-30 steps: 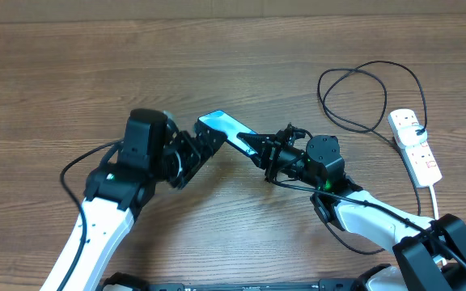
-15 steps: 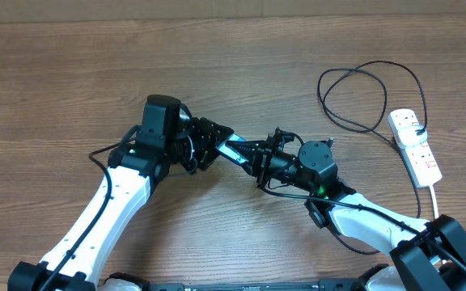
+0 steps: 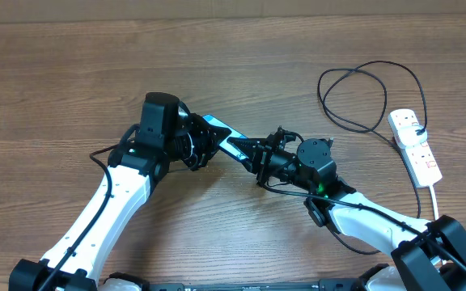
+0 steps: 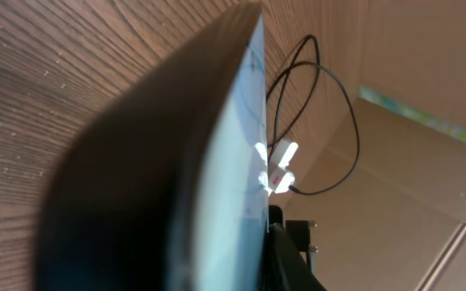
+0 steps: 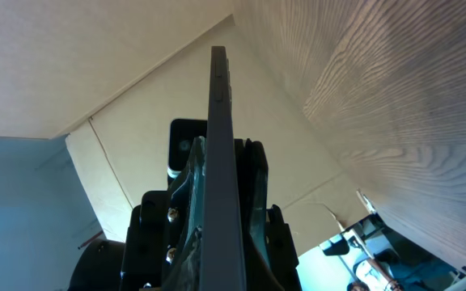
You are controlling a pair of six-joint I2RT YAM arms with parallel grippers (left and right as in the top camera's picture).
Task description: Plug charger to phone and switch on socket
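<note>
The phone (image 3: 219, 132) is held off the table between both arms, with a strip of its cyan screen showing. My left gripper (image 3: 203, 144) is shut on its left end, and the phone (image 4: 217, 162) fills the left wrist view. My right gripper (image 3: 259, 156) is shut on its right end. In the right wrist view the phone (image 5: 221, 145) stands edge-on between the fingers (image 5: 255, 182). The charger (image 3: 362, 89) lies in a black loop at the far right, its end near the socket (image 3: 415, 144). The white socket (image 4: 277, 166) and the charger (image 4: 330, 105) show beyond the phone's edge.
The socket's white cord (image 3: 437, 198) runs toward the front right edge. A cardboard wall (image 3: 233, 8) stands along the far side of the wooden table (image 3: 71, 73).
My left gripper has moved right onto the phone's left end and closed on it. The right arm, still gripping the phone, has shifted a little left.
</note>
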